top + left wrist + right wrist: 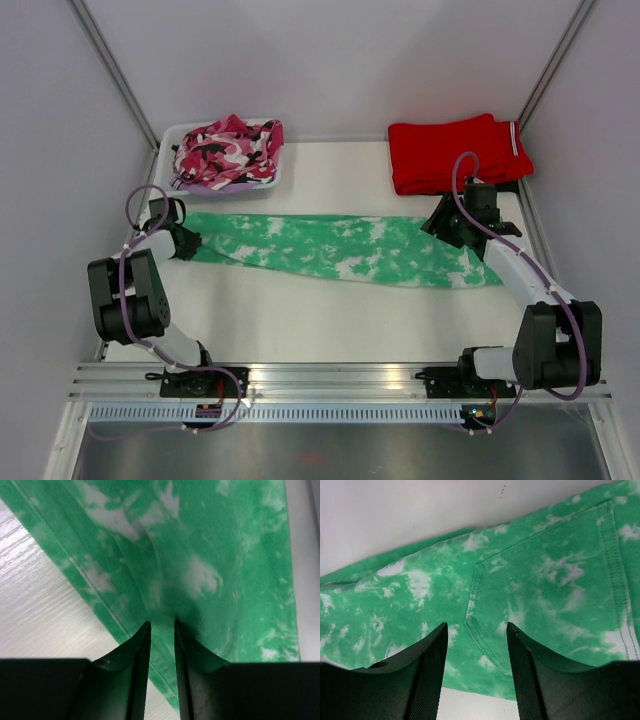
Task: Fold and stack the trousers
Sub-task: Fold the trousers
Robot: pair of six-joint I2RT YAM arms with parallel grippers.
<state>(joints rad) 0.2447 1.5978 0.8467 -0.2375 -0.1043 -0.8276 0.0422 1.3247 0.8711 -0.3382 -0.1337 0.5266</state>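
Observation:
The mint green tie-dye trousers lie stretched flat across the table from left to right. My left gripper is at their left leg end. In the left wrist view its jaws stand nearly closed, with the green fabric beneath the tips. My right gripper is over the right waist end. In the right wrist view it is open, with a stitched back pocket of the trousers below and between the fingers.
Folded red trousers lie at the back right, just behind my right gripper. A white basket at the back left holds the pink camouflage garment. Grey walls close in both sides.

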